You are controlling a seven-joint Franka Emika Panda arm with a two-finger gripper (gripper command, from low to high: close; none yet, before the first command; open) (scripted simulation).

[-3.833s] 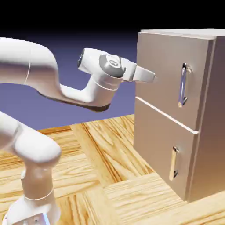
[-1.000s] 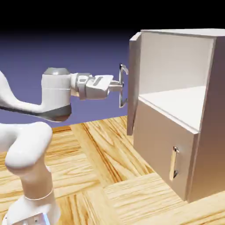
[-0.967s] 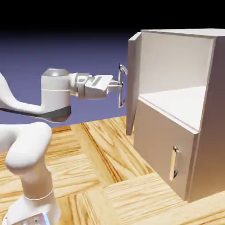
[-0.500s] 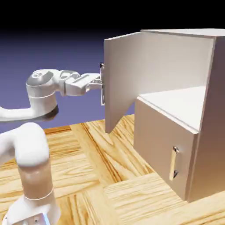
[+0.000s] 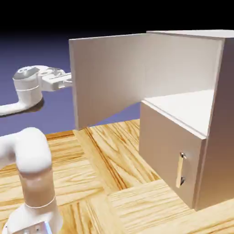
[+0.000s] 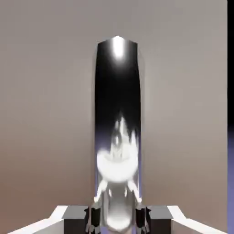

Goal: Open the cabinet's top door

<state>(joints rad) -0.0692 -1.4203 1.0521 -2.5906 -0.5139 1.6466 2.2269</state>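
The grey-beige cabinet (image 5: 215, 137) stands at the exterior view's right. Its top door (image 5: 107, 77) is swung wide out to the left, inner face showing, and the pale upper compartment (image 5: 183, 107) lies open. My hand (image 5: 52, 80) reaches the door's far edge from the left; the fingertips and the bar handle are hidden behind the panel there. In the hand view the gripper (image 6: 117, 215) is shut on the long shiny handle (image 6: 117, 114), which runs up the door's front (image 6: 45, 91) between the two grey fingertips (image 6: 93, 217).
The lower door (image 5: 167, 151) is closed, with its short handle (image 5: 181, 170) upright. The wooden table (image 5: 105, 183) spreads before the cabinet. My white arm's upright link (image 5: 32, 173) rises at the lower left.
The top door has swung farther out and to the left. My hand has moved left with the handle, and the handle is now hidden behind the panel in the exterior view.
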